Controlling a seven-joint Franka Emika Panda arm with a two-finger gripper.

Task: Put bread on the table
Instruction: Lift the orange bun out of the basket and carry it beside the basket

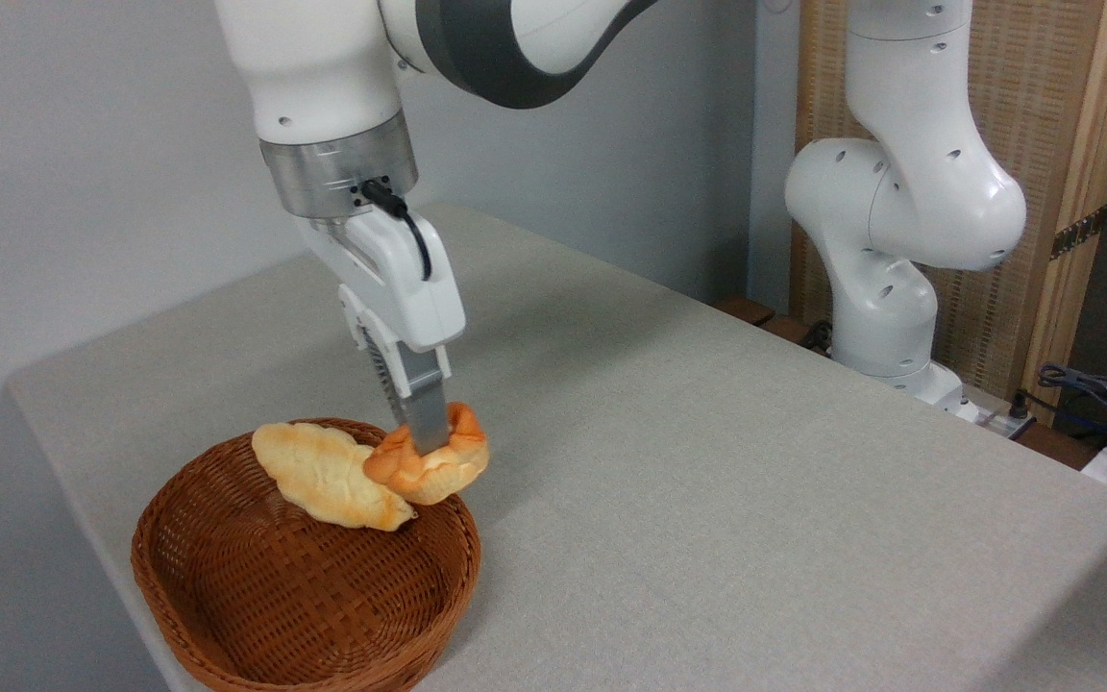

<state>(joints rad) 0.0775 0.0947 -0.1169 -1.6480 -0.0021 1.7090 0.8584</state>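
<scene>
Camera view, taking the wicker basket (256, 615) as the landmark: the gripper (424, 437) has its two fingers closed onto the bread (438, 471), a small knotted orange-golden bun, with the visible grey finger (426, 413) pressed into the bun's top. The bun sits at the basket's far right rim, partly over the rim and partly over the surface (707, 461) beyond it; whether it is lifted clear or rests on the rim cannot be told. Just left of it, touching or nearly so, a longer pale ridged bread (323, 476) lies across the basket's back edge, leaning on the rim. The arm comes down from the top of the frame above the basket, its white wrist and metal ring tilted so that the gripper slants down and to the right toward the bun. The bun is tilted, its paler underside turned down and toward the camera; its slightly longer axis runs left to right, roughly along the basket's rim. Well right of the basket, the arm's white base (890, 317) stands at the far edge.
</scene>
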